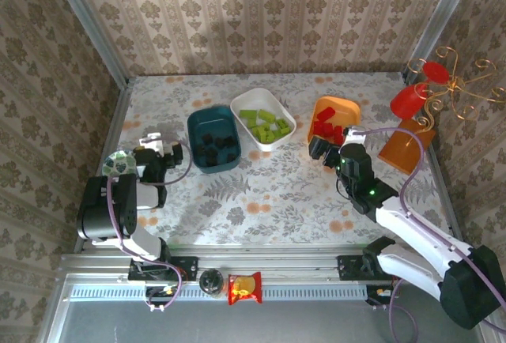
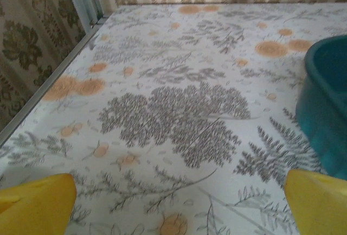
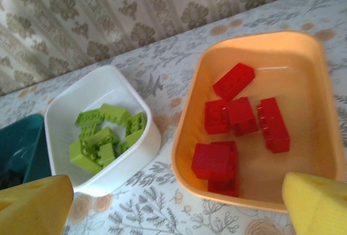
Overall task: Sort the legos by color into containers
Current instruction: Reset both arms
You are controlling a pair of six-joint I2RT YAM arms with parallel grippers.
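Three containers stand in a row at mid-table. The dark teal tub (image 1: 192,126) holds black legos (image 1: 215,147). The white tub (image 1: 241,102) holds lime green legos (image 1: 266,124). The orange tub (image 1: 345,107) holds red legos (image 1: 326,130). My left gripper (image 1: 158,142) is open just left of the teal tub (image 2: 325,110), with nothing but bare tablecloth between its yellow fingertips (image 2: 38,202). My right gripper (image 1: 326,152) is open at the near edge of the orange tub (image 3: 303,72), over the red legos (image 3: 233,116). To its left are the white tub (image 3: 146,137) and the green legos (image 3: 105,135). Neither gripper holds anything.
An amber box (image 1: 407,145) lies right of the orange tub, below a gold stand with red ornaments (image 1: 419,90). A small patterned bowl (image 1: 118,163) sits by the left arm. A snack packet (image 1: 244,288) lies on the front rail. Papered walls enclose the table.
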